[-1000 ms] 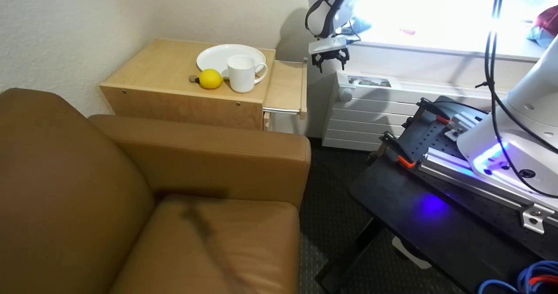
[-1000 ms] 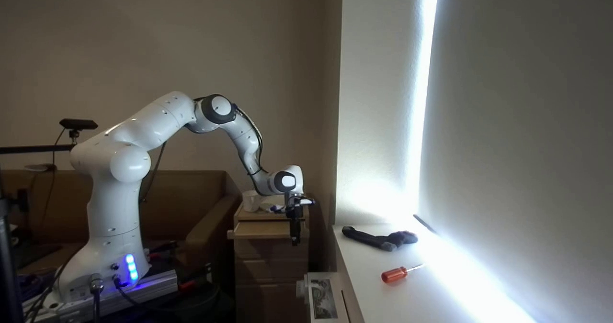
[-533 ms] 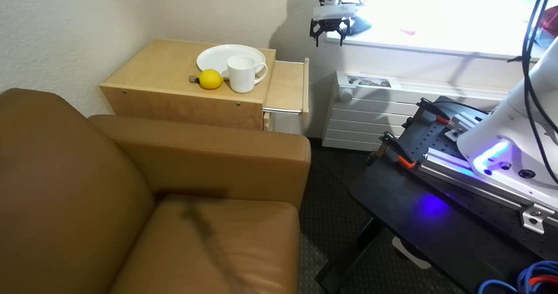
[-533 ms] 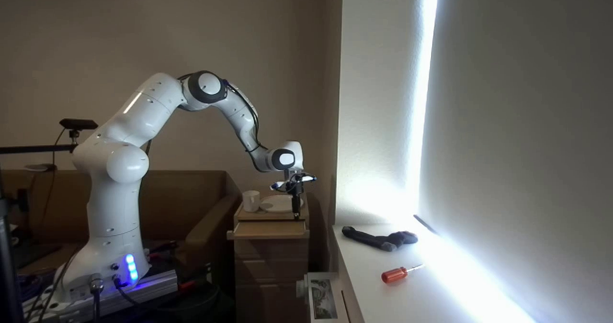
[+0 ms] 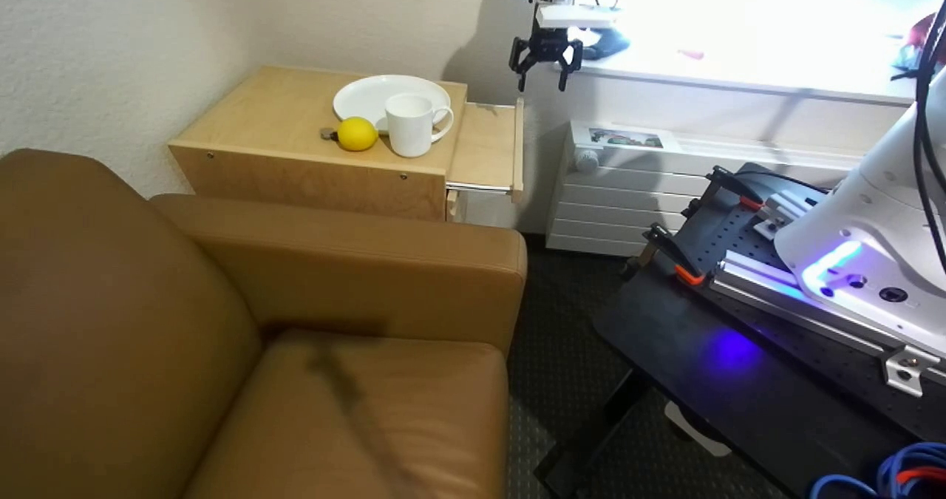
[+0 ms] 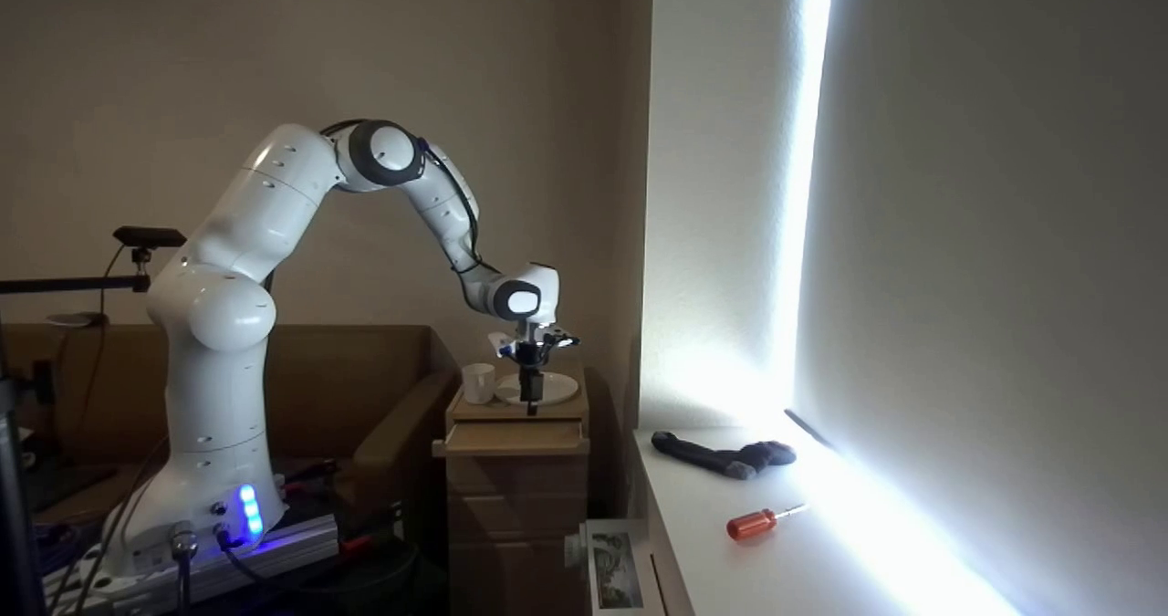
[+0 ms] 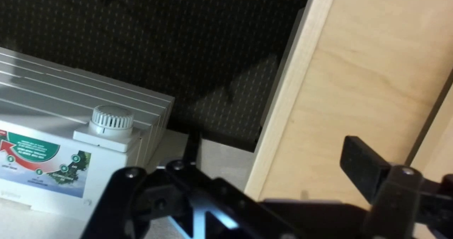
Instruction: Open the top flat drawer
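The top flat drawer [image 5: 484, 144] is light tan wood and stands pulled out of its small cabinet [image 5: 295, 114]. It also shows pulled out in an exterior view [image 6: 514, 435]. My gripper [image 5: 542, 85] is open and empty, above and apart from the drawer's thin front panel [image 5: 518, 151]. It also hangs in front of the plate in an exterior view [image 6: 532, 406]. In the wrist view, my gripper [image 7: 274, 143] has its fingers wide apart, one over the drawer floor [image 7: 354, 101], the other outside the front panel. Nothing is between them.
A white plate [image 5: 362, 98], a white mug [image 5: 408, 126] and a yellow lemon-like object [image 5: 357, 134] stand on the cabinet. A white radiator [image 5: 621, 196] is beside the drawer under the windowsill [image 5: 739, 70]. A brown sofa [image 5: 347, 270] stands against the cabinet's side.
My gripper has risen away from the drawer front, then shifted sideways over the drawer and turned clearly. It stays open. The drawer looks very slightly further out than one second ago.
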Available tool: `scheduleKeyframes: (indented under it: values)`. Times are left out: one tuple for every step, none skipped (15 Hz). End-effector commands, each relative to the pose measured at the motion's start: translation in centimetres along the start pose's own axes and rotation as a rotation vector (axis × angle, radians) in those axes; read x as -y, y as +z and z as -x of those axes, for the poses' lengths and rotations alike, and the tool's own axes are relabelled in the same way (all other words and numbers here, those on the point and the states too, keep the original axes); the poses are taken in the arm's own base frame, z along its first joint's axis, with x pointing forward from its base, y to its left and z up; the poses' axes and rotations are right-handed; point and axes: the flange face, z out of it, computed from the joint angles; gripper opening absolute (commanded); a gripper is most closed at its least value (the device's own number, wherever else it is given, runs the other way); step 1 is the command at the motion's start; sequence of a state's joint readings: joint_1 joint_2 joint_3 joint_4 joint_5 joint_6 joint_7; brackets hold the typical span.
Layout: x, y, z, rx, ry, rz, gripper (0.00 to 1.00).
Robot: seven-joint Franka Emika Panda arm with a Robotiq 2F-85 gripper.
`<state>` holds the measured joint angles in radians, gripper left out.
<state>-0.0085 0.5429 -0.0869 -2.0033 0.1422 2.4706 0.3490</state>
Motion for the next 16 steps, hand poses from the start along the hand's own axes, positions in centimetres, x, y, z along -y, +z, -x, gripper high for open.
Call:
scheduleKeyframes:
  values:
    - [0.2,0.1,0.2,0.008,-0.015,-0.003,1.00]
    - [0.3,0.2,0.3,0.010,-0.022,-0.003,1.00]
    - [0.3,0.2,0.3,0.011,-0.024,-0.003,1.00]
    - [0.2,0.2,0.3,0.011,-0.025,-0.003,1.00]
    - [0.9,1.3,0.1,0.002,-0.020,0.015,1.00]
    - [1.8,2.5,0.3,0.001,-0.024,0.030,1.00]
    - [3.0,3.6,0.9,0.002,-0.027,0.038,1.00]
    - [4.2,4.8,1.5,0.010,-0.033,0.052,1.00]
    - [5.2,5.8,2.0,0.015,-0.032,0.065,1.00]
    - [6.2,6.9,2.5,0.020,-0.036,0.073,1.00]
    - [7.1,8.0,2.8,0.028,-0.030,0.089,1.00]
    - [7.6,8.8,2.9,0.029,-0.008,0.114,1.00]
    - [8.1,9.6,3.0,0.033,-0.005,0.125,1.00]
    - [8.0,10.2,2.8,0.035,0.006,0.144,1.00]
    - [8.1,9.3,3.9,0.043,-0.010,0.112,1.00]
    - [8.3,10.0,3.7,0.040,-0.004,0.124,1.00]
